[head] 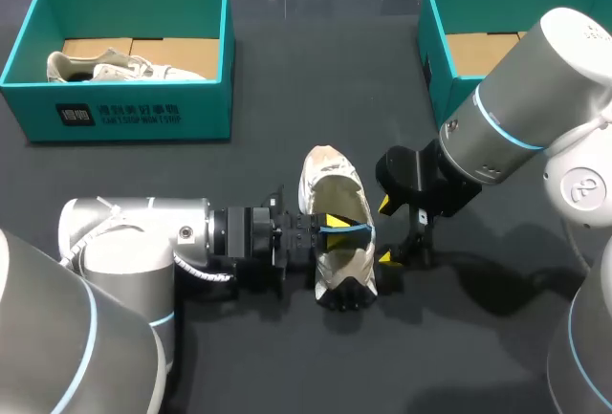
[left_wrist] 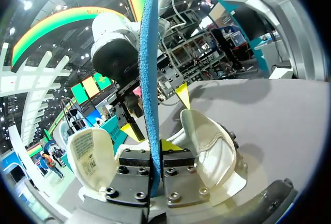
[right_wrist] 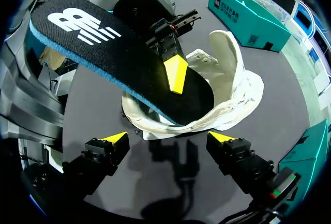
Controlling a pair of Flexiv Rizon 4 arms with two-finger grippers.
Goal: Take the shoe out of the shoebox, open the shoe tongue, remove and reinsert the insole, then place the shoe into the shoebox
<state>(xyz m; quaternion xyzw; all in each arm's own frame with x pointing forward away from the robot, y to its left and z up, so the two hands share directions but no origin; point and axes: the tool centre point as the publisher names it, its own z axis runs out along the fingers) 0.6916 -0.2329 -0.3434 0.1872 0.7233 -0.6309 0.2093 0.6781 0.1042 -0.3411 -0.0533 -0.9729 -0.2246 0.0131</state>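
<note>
Head view showed the white fabric sneaker lying on the dark desk between my arms, toe far. My left gripper had its fingers clenched on the black, blue-edged foam insole, whose lower end sat in the sneaker's opening. My right gripper hung released just right of the sneaker. One teal cardboard shoebox stood far left, a second teal shoebox far right.

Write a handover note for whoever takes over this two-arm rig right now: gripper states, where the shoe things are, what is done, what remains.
Left gripper shut on the insole, one end in the shoe, the other raised.
Right gripper open beside the shoe, holding nothing.
Done: shoe out on the table, tongue open.
Left: finish the insole step (out or back in, unclear), then shoe into a shoebox.
</note>
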